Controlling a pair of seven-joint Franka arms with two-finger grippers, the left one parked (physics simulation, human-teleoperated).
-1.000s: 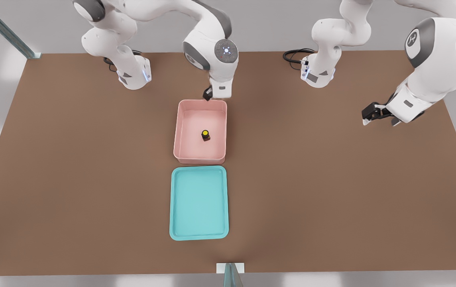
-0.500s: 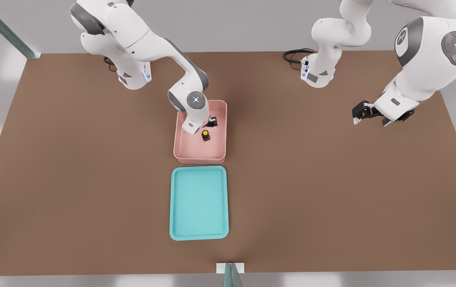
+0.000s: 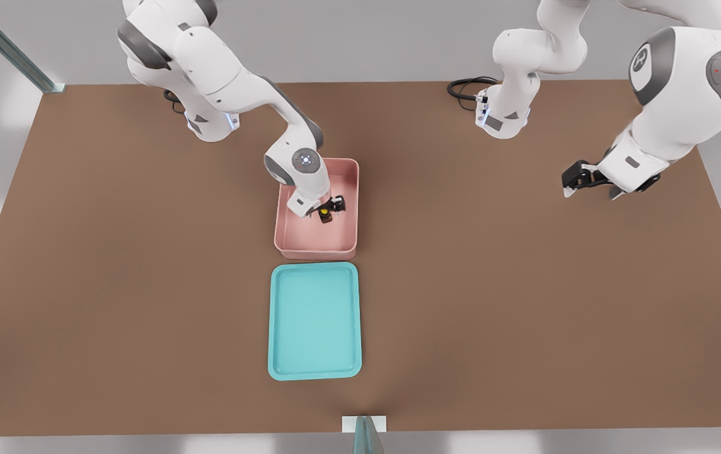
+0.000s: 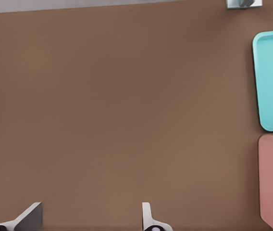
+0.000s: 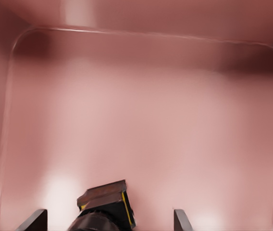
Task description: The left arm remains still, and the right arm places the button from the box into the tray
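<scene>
I've got the black two-finger gripper (image 3: 329, 210) down inside the pale pink tall-walled plastic bin (image 3: 286, 230), jaws spread wide and released. The tiny dark brown block with the yellow cap (image 5: 106, 202) sits on the bin floor between the fingers (image 5: 33, 221), untouched. The shallow teal plastic tray (image 3: 275, 315) lies just beside the bin.

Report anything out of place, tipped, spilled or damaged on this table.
Nothing stands out. The tiny brown button with a yellow cap sits inside the pale pink plastic box, between the open fingers of the right arm's black gripper. The shallow teal tray lies flat, holding nothing, apart from the box.
</scene>
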